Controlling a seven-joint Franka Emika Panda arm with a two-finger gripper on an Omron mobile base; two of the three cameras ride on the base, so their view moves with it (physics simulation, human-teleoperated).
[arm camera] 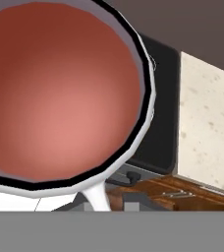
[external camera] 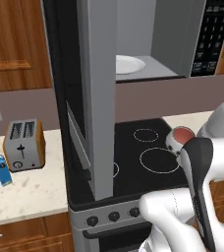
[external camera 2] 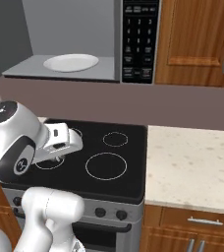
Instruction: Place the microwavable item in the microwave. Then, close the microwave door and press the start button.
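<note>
The claw is closed on the small white mug with the reddish inside (arm camera: pixel 60 93), held low over the black stove top (external camera 2: pixel 126 162), below the large grey metal microwave (external camera: pixel 158 37), so the placing step is in hand: I judge the next move is to lift the mug up past the open grey-framed door (external camera: pixel 97 98) onto the white round plate (external camera 2: pixel 70 62) inside.

We make out pale markings in rows on the black keypad strip (external camera 2: pixel 140 42) of the large grey metal microwave (external camera 2: pixel 74 49), only the digits large enough to read, no other lettering legible

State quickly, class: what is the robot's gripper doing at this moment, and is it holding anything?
Gripper: closed on the mug, which is lifted above the stove.
</note>
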